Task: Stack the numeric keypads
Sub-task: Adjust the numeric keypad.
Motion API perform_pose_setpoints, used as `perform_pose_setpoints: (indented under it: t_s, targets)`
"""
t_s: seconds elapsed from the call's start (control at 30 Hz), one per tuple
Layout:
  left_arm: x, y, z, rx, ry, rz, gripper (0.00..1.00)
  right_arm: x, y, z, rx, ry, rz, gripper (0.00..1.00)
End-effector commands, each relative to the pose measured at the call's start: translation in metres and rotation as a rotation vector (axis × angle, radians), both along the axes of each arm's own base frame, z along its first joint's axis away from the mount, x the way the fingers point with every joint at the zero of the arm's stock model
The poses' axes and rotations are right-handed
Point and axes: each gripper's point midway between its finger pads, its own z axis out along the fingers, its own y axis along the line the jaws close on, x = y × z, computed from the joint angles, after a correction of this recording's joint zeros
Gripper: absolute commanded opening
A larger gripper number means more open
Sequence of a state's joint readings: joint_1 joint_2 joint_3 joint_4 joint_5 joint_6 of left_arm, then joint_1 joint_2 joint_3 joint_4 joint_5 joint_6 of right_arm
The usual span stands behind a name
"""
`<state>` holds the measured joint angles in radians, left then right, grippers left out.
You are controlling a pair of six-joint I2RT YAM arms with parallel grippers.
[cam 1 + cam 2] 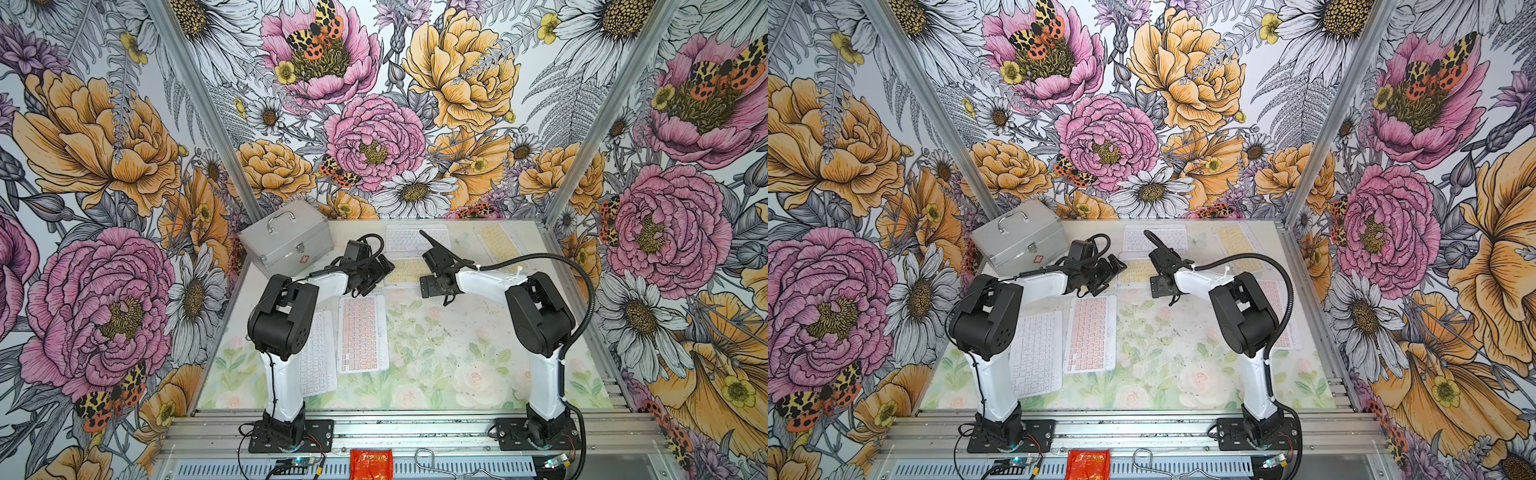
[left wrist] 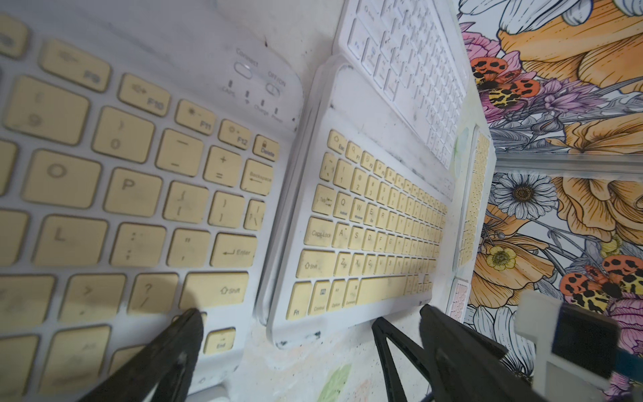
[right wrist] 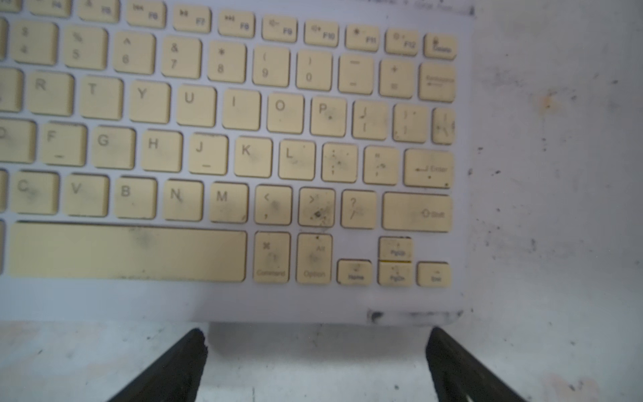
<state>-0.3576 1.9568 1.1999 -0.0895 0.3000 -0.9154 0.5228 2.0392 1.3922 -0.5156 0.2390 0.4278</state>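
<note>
floral wallpaper is enclosing the cell on three sides, and a pale floral mat [image 1: 436,353] is covering the table. a silver case [image 1: 286,237] is sitting in the far left corner and is serving as the reference. the keypads are lying flat: a white keypad [image 1: 417,239] right of the case at the back wall, a pink keypad [image 1: 361,332] well in front of the case, and a yellow keypad [image 1: 405,270] stacked on another just right of the case, between both grippers. its long axis is running away from the case, from arm to arm.

the right gripper [image 3: 316,343] is keeping its fingers spread wide and is holding nothing. in the right wrist view they are sitting just off the yellow keypad's long front edge, at the end farthest from the case, with the gap running parallel to that edge. the left gripper [image 2: 309,318] is likewise spread and empty, with one finger [image 2: 184,334] over a second yellow keypad [image 2: 104,191] lying just beside the first one's case-side end. by judgement, the right arm is facing the cleaner approach. finger height above the mat cannot be told.
</note>
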Motion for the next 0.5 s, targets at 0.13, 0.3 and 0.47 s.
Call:
perform_pose_setpoints:
  t_s: [0.13,0.3,0.47]
  targets:
    - [0.001,-0.001,0.011,-0.014,-0.026,-0.016,0.99,-0.015,0.017,0.013,0.054,0.0,0.016,1.0]
    - [0.002,0.011,0.014,-0.062,-0.022,0.014,0.99,-0.027,0.041,0.015,0.061,0.002,0.024,1.0]
    - [-0.003,0.029,0.017,-0.079,-0.015,0.039,0.99,-0.028,0.066,0.015,0.008,-0.022,0.056,1.0]
